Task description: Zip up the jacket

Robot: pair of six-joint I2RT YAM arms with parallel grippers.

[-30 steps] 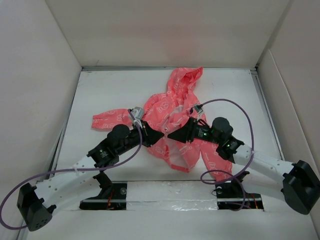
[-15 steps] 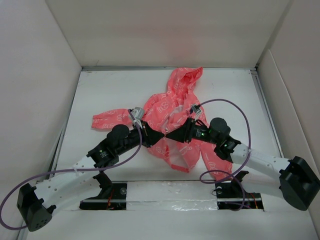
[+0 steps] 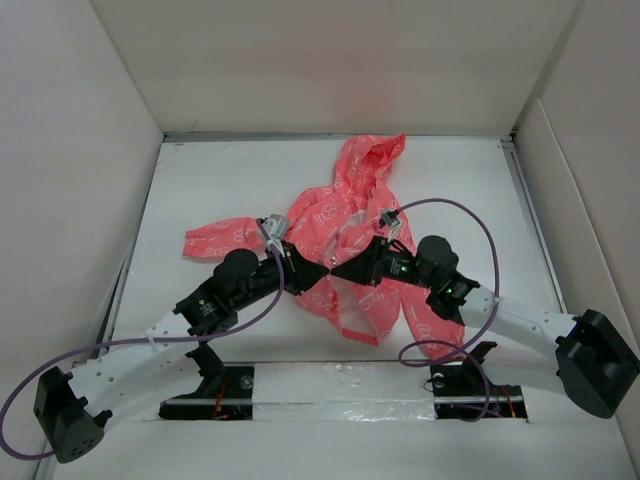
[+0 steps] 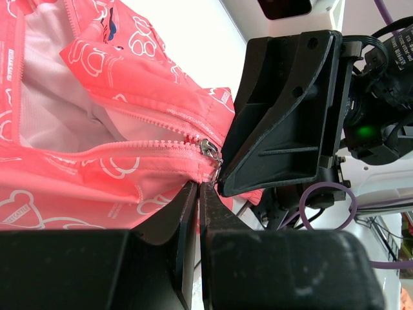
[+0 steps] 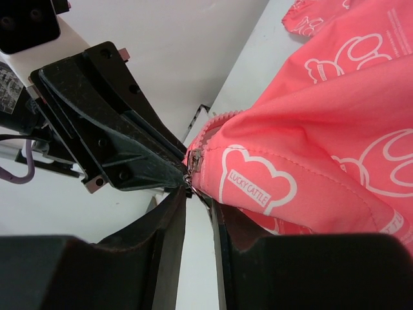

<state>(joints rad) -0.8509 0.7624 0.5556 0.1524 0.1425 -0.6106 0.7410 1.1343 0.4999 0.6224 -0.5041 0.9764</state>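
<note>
The coral-pink jacket lies on the white table, hood to the back and front partly open over white lining. Both grippers meet tip to tip at the low end of its zip. My left gripper is shut on the jacket's hem just below the zip slider; in the left wrist view its jaws are pressed together on the fabric. My right gripper faces it from the right. In the right wrist view its jaws stand narrowly apart, closing on the small metal pull of the slider.
One sleeve stretches out to the left; the other lies under my right arm. A purple cable loops above the right arm. White walls enclose the table on three sides.
My right arm has crept slightly left and back, towards the left gripper. The left arm and the jacket look unmoved.
</note>
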